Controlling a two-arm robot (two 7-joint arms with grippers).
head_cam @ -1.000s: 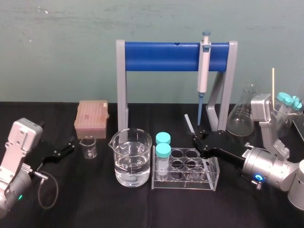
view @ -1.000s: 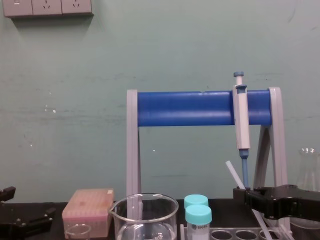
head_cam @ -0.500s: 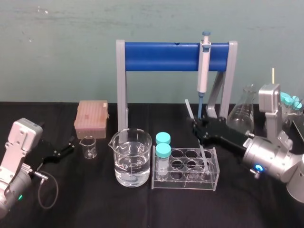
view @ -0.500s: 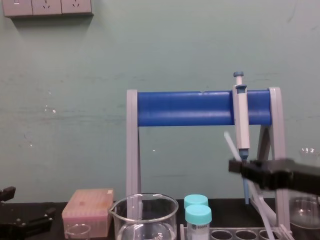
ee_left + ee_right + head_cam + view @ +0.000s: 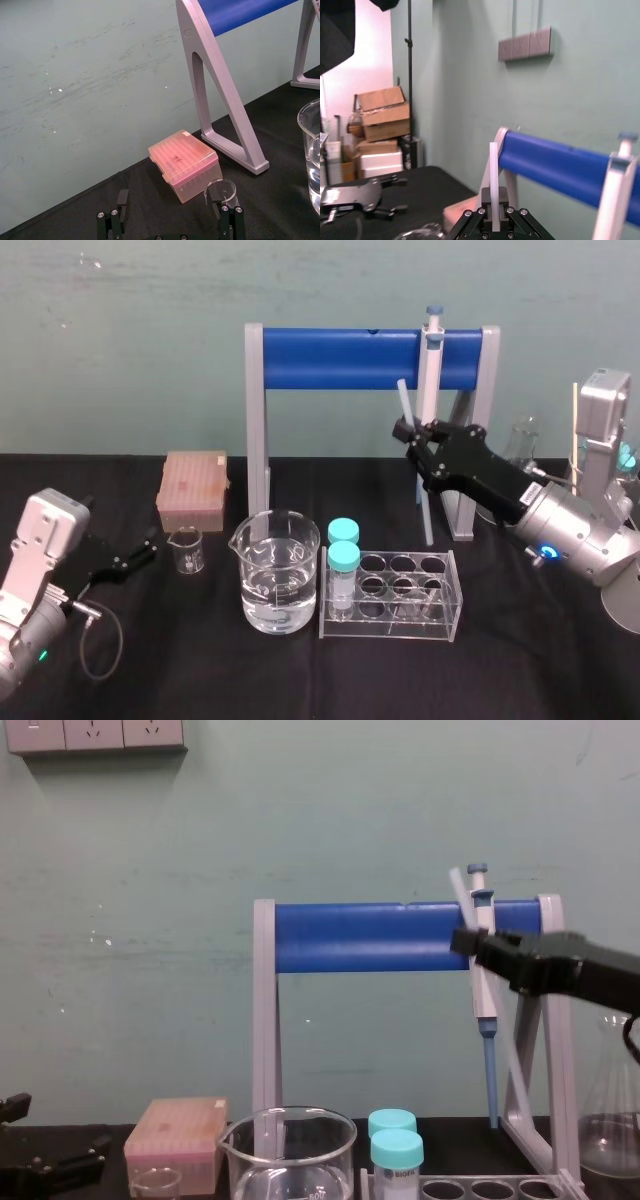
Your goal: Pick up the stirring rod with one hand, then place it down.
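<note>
The stirring rod (image 5: 426,508) is a thin whitish stick hanging tilted in the air above the tube rack, its top crossing the blue bar. My right gripper (image 5: 410,433) is shut on its upper part, level with the bar. In the chest view the stirring rod (image 5: 458,883) sticks up from the right gripper (image 5: 468,942) beside the pipette. In the right wrist view the stirring rod (image 5: 493,190) stands pinched between the black fingers (image 5: 503,207). My left gripper (image 5: 142,551) rests open low at the left, near the small beaker, with nothing between its fingers (image 5: 227,219).
A grey stand with a blue bar (image 5: 340,358) carries a pipette (image 5: 428,370). Below are a beaker of water (image 5: 275,575), a clear tube rack (image 5: 440,612) with two blue-capped tubes, a pink tip box (image 5: 193,488), a small beaker (image 5: 186,548) and a flask (image 5: 522,432) behind the right arm.
My right gripper has risen from just above the tube rack to the height of the blue bar, carrying the stirring rod up with it. The left arm has not moved.
</note>
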